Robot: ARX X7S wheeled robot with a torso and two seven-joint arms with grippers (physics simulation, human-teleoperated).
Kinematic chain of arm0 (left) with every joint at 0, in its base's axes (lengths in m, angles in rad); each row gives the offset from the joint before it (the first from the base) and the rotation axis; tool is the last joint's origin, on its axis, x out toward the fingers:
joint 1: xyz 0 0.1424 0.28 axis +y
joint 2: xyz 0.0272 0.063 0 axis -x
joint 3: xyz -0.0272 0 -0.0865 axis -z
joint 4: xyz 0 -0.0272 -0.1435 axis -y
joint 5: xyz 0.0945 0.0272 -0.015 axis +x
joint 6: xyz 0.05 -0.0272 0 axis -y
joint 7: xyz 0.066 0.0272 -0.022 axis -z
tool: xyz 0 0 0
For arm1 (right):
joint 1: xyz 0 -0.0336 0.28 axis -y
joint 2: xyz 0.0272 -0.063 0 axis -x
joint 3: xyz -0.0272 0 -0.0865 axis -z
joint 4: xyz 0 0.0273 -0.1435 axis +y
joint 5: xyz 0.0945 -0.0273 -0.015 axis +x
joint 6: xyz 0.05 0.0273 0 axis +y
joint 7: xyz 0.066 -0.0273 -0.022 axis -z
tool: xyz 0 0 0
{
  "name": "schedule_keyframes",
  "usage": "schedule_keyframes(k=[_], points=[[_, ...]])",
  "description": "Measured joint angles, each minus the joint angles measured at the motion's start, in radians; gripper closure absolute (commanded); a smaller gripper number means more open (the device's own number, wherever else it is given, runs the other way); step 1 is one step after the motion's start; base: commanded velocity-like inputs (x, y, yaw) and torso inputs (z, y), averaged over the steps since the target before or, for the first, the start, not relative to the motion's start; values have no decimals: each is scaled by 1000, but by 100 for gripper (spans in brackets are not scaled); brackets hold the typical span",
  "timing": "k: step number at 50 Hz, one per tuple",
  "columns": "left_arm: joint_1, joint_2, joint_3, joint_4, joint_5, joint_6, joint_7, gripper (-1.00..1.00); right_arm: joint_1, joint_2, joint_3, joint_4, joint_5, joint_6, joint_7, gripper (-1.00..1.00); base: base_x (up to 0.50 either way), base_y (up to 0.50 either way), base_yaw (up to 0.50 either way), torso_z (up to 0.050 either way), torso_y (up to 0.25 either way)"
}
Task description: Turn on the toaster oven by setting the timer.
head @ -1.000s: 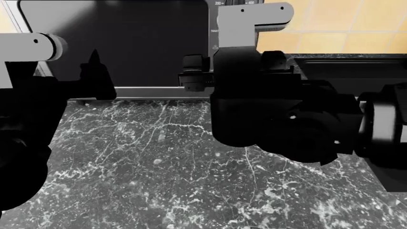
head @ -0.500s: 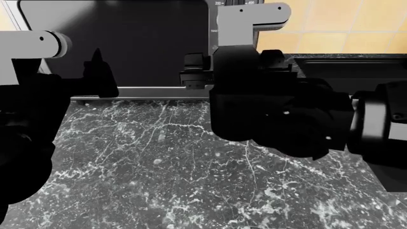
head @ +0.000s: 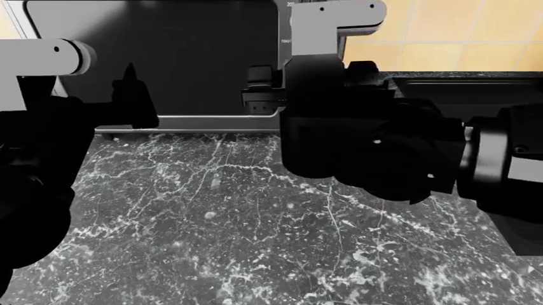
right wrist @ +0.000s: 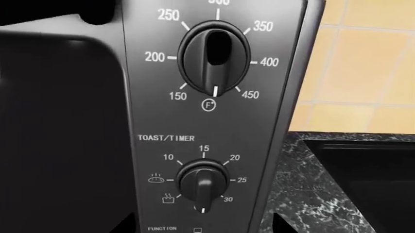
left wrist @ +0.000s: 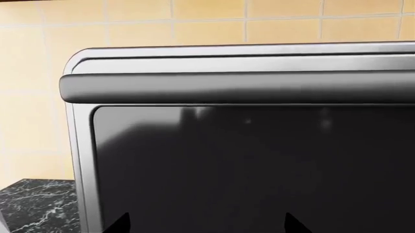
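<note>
The boxy silver metal toaster oven (head: 152, 57) with its dark glass door stands at the back edge of the dark marbled stone bench (head: 212, 222), before a yellow tiled wall (right wrist: 363, 63). The right tool (right wrist: 201, 228) faces the control panel, likely lining up on the small round black timer knob (right wrist: 203, 183) under the TOAST/TIMER label, pointer down; its tips stand apart, open and holding nothing. The left tool (left wrist: 204, 225) is likewise spread before the door, idle.

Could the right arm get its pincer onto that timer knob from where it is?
Probably yes. The right wrist view faces the timer knob head-on, with nothing between them. The pincer itself barely shows, but its tips stand apart, so it is open.
</note>
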Motion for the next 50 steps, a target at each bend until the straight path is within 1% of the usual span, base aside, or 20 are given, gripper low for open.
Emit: schedule_keyframes(k=[26,50], points=[[7,-12,-11,11,-32,-1,-20,-100,-16,-16,-2,41,-15,12,-23,-100,0,0,0,0,0],[6,-17,10,-4,-24,21,-19,-100,-31,-32,-3,94,-28,22,-50,-100,0,0,0,0,0]])
